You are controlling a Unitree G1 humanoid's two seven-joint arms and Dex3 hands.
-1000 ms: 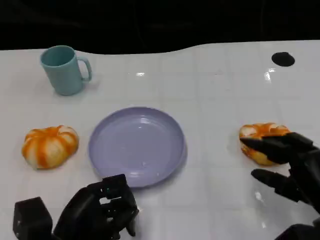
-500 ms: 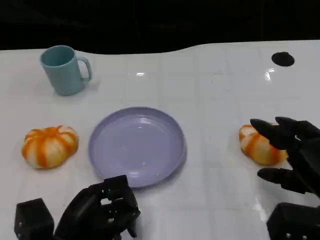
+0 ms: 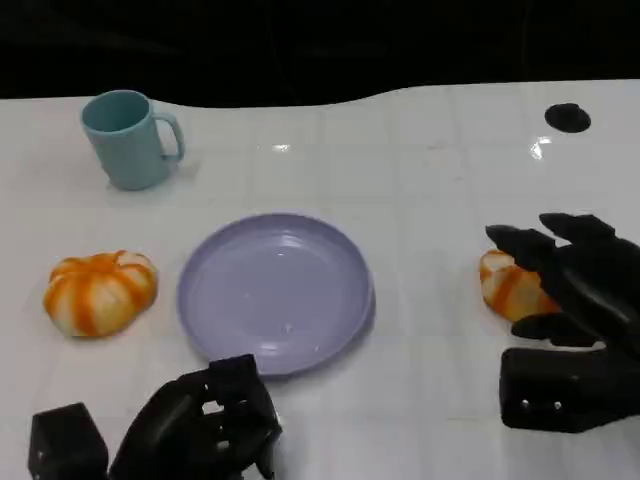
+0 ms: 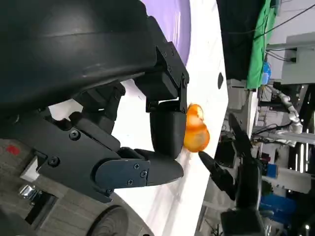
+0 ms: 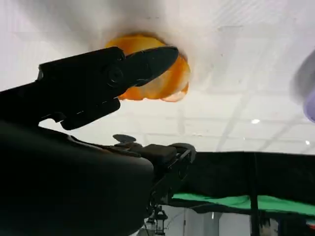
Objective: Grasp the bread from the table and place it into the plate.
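Two orange-and-white striped bread rolls lie on the white table. One bread is left of the lilac plate. The other bread is to the plate's right. My right hand reaches over this right bread with fingers spread, some above it and the thumb on its near side, partly hiding it. In the right wrist view a finger crosses the bread. My left hand sits near the table's front edge below the plate, fingers curled in and holding nothing.
A teal mug stands at the back left. A small black round mark is at the table's back right. The plate's rim shows in the left wrist view, along with my right hand beyond the bread.
My right hand has moved forward over the right bread, so its wrist block now shows. Its fingers reach further around the bread. The left hand has barely moved.
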